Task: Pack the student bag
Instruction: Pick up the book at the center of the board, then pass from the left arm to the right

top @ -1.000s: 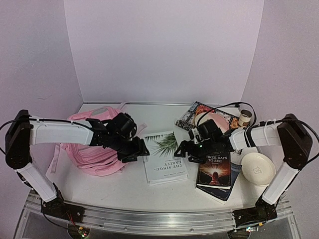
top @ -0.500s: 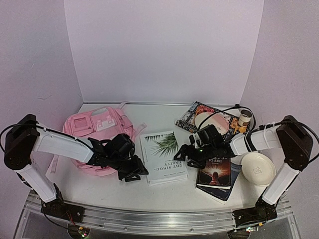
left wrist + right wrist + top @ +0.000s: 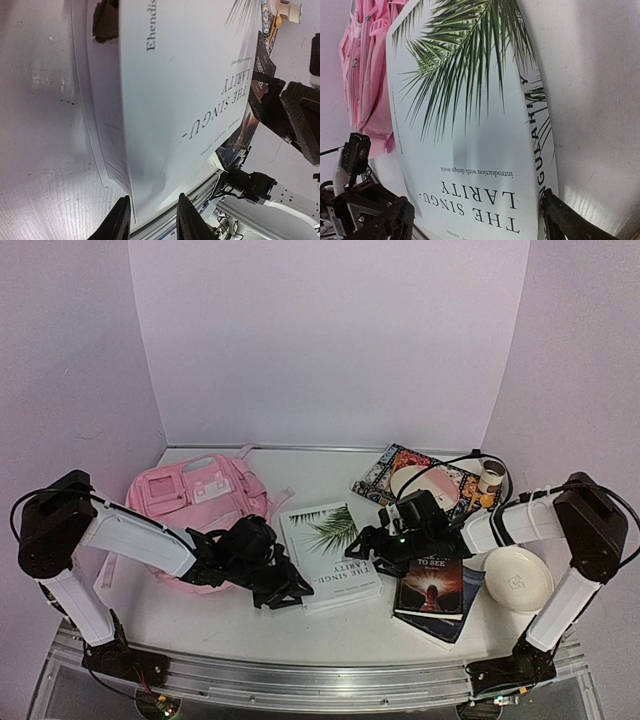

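Packing looked barely begun: the bag [image 3: 200,500] lay by the table's [image 3: 250,625] left edge, with the white book [image 3: 325,550] outside it, toward the near edge. The left gripper [image 3: 283,588] and right gripper [image 3: 371,545] flanked the book, fingers apart.

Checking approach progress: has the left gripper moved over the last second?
Yes: left gripper shifted nearward from the backpack to the white book's near-left corner.

Pale-pink student bag [image 3: 195,495]; white book [image 3: 325,545] with green palm-frond print; cream plate [image 3: 517,578].
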`<action>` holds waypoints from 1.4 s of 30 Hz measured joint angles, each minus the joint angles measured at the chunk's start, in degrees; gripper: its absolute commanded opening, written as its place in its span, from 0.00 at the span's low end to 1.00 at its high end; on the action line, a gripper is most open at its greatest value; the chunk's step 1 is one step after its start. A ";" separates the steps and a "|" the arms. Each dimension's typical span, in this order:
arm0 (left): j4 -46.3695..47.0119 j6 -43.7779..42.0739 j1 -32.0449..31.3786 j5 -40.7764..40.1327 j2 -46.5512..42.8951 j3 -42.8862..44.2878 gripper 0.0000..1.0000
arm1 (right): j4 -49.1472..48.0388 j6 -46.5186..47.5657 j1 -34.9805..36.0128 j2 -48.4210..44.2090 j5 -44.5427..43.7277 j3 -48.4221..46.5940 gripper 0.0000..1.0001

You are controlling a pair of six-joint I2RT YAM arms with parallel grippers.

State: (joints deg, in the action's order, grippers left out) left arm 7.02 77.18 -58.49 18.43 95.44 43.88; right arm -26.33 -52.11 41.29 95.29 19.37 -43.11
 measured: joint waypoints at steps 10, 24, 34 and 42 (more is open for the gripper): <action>0.51 2.64 -0.12 0.10 1.44 -0.11 0.16 | -1.37 -0.65 0.27 0.04 0.22 0.06 0.89; -0.41 3.02 -0.23 -1.83 -4.52 0.33 0.00 | -2.57 -2.45 0.48 -0.91 -1.00 2.68 0.93; -0.55 6.87 0.49 -4.51 -6.98 1.17 0.00 | -3.13 -10.19 0.64 -17.21 -8.87 12.32 0.98; -0.94 8.81 1.10 -5.43 -6.98 4.97 0.00 | -13.44 -20.40 0.64 -25.45 -11.47 22.45 0.98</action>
State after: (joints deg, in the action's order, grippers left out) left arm 6.08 85.99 -57.39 13.00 88.46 48.85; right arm -39.77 -72.50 41.93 69.83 7.90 -20.66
